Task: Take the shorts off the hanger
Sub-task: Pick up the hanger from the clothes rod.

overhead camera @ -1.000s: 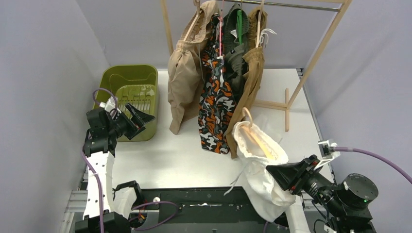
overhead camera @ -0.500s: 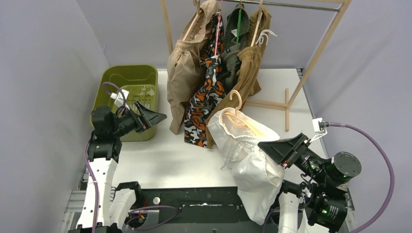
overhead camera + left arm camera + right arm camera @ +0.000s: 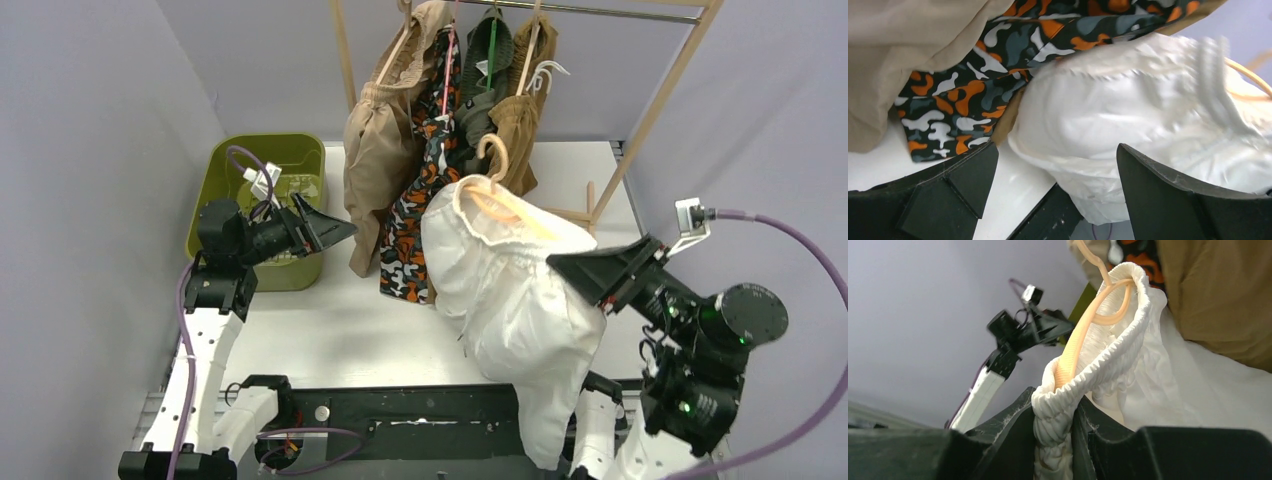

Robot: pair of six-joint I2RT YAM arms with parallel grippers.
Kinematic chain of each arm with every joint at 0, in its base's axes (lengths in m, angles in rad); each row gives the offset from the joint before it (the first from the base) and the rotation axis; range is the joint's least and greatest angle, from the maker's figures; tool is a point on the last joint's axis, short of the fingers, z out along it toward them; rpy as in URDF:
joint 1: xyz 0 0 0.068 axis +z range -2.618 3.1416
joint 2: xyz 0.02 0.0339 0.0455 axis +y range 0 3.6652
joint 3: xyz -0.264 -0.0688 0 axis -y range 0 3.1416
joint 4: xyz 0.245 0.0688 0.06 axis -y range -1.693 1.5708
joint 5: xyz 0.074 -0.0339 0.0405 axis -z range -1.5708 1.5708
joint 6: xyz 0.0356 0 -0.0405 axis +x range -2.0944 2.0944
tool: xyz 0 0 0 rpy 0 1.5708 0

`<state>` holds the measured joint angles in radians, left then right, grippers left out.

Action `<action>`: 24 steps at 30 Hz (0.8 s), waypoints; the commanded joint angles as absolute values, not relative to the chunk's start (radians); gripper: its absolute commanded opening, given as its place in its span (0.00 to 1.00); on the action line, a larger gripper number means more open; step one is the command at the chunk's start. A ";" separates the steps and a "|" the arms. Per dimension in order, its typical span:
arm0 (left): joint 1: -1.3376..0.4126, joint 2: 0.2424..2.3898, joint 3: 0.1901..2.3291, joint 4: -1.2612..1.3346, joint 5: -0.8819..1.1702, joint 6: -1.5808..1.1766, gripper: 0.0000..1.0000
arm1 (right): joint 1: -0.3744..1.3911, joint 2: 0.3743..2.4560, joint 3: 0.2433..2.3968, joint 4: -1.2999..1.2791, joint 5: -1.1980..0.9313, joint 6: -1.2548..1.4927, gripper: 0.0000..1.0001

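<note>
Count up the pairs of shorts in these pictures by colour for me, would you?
White cloth shorts: 1
Beige cloth shorts: 1
Orange-black-grey camouflage cloth shorts: 1
Dark olive cloth shorts: 1
Brown cloth shorts: 1
Total: 5

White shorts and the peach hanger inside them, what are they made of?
The white shorts with a gathered waistband look like soft, matte woven cloth, perhaps cotton: they crumple in loose folds, and the waist looks like ribbed elastic. The peach curved hanger looks like smooth plastic with a slight sheen, though painted wood cannot be ruled out.
</note>
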<state>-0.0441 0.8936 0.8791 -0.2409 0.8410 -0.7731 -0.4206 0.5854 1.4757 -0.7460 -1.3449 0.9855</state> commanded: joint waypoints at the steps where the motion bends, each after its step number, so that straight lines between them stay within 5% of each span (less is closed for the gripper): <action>1: -0.047 0.892 0.961 -0.160 0.821 -0.775 0.90 | -0.565 0.632 1.328 -0.459 -1.322 1.116 0.00; 4: -0.048 0.900 0.965 -0.167 0.815 -0.762 0.90 | -0.576 0.586 1.192 -0.187 -1.332 1.288 0.00; 11: -0.048 0.944 0.953 -0.135 0.800 -0.781 0.90 | -0.612 0.654 1.313 -0.684 -1.109 0.864 0.00; 20: -0.049 0.998 0.984 -0.209 0.767 -0.738 0.89 | -0.526 0.631 1.235 -0.511 -1.273 0.927 0.00; 24: -0.051 1.034 1.005 -0.259 0.795 -0.703 0.89 | -0.379 0.599 1.215 -0.672 -1.277 0.774 0.00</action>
